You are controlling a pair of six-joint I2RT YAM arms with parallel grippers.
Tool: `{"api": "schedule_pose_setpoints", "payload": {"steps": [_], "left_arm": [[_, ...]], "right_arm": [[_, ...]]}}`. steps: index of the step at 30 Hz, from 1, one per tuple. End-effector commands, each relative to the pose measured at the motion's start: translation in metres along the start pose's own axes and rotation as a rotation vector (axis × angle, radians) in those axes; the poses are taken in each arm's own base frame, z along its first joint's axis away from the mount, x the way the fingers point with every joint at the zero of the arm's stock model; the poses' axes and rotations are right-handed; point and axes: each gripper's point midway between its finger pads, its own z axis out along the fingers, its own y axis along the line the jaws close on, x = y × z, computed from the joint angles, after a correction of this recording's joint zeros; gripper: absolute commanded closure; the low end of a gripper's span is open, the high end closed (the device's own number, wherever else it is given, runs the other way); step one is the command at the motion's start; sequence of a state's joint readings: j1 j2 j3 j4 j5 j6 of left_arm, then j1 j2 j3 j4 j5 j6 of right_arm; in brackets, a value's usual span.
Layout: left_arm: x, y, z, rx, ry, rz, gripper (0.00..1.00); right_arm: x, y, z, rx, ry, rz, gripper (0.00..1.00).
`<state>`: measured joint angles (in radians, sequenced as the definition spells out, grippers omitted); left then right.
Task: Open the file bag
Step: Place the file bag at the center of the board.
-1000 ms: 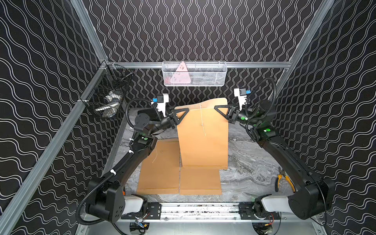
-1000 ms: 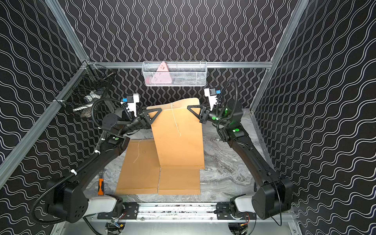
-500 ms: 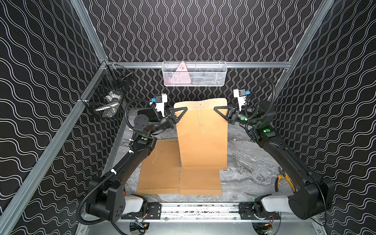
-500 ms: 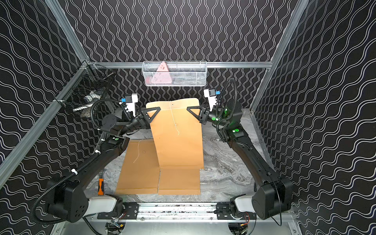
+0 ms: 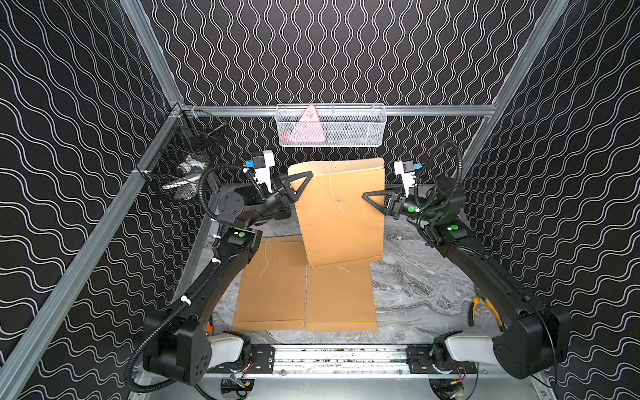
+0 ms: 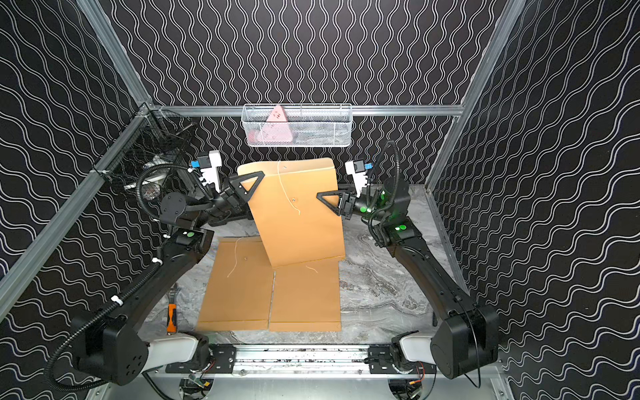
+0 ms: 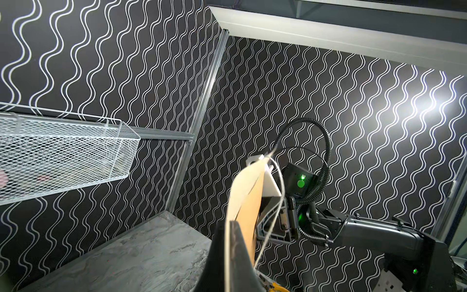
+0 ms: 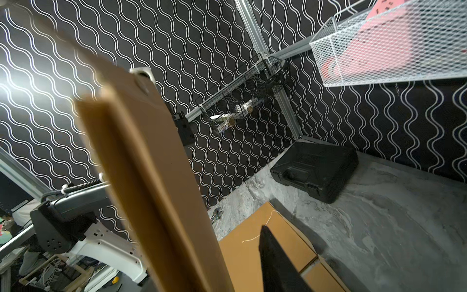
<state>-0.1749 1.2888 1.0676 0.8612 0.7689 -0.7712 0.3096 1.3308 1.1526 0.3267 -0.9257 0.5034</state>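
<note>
Both jaws of the left gripper (image 5: pixel 300 185) clench the nine o'clock edge of the file bag (image 5: pixel 341 225), held tilted toward twelve o'clock of the table (image 5: pixel 415 277), while the right gripper (image 5: pixel 370 198) stands released at its three o'clock edge.

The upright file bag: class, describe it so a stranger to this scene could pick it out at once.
Find the white mesh basket on the back rail; just in front of it, between the two arms, one brown file bag is raised upright. The left end effector pinches its edge. The two file bags nearer the camera lie flat on the table.
</note>
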Motion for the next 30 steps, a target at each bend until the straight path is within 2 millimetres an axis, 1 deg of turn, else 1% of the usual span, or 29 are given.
{"api": "schedule_pose_setpoints", "payload": {"steps": [1,2,4,7,9,11,13,14,15,17,19,20,25,30], "left_arm": [[-0.014,-0.001,0.0,-0.001,-0.044,0.022,1.0],[-0.015,0.0,0.0,-0.005,-0.047,0.022,1.0],[-0.016,0.003,0.0,-0.009,-0.047,0.021,1.0],[-0.014,0.01,0.001,-0.013,-0.049,0.009,1.0],[-0.011,0.014,0.002,-0.016,-0.047,-0.007,1.0],[-0.007,0.021,0.001,-0.025,-0.049,-0.024,1.0],[-0.002,0.027,0.001,-0.033,-0.044,-0.045,1.0],[0.001,0.031,0.001,-0.041,-0.041,-0.058,1.0],[0.004,0.034,0.001,-0.049,-0.038,-0.068,0.95],[0.014,0.048,0.0,-0.094,-0.026,-0.103,0.82],[0.021,0.058,-0.001,-0.121,-0.018,-0.122,0.75],[0.024,0.062,-0.002,-0.131,-0.014,-0.133,0.71],[0.04,0.082,-0.009,-0.22,0.027,-0.164,0.63],[0.057,0.103,-0.027,-0.392,0.082,-0.153,0.6]], "right_arm": [[0.009,0.004,-0.002,-0.014,0.028,-0.01,0.56],[0.019,-0.002,-0.003,-0.002,0.042,0.013,0.56],[0.024,-0.002,-0.005,0.009,0.048,0.02,0.57],[0.028,-0.004,-0.008,0.033,0.054,0.027,0.64],[0.03,-0.006,-0.009,0.051,0.061,0.038,0.73],[0.03,-0.009,-0.009,0.062,0.061,0.052,0.88],[0.03,-0.011,-0.008,0.07,0.063,0.066,0.97],[0.031,-0.013,-0.008,0.077,0.066,0.075,1.0],[0.031,-0.014,-0.008,0.083,0.07,0.082,1.0],[0.034,-0.017,-0.008,0.104,0.085,0.099,1.0],[0.039,-0.022,-0.011,0.137,0.104,0.111,1.0],[0.033,-0.019,-0.012,0.152,0.103,0.099,1.0],[0.034,-0.024,-0.023,0.267,0.146,0.097,1.0],[0.034,-0.031,-0.039,0.405,0.172,0.087,1.0]]}}
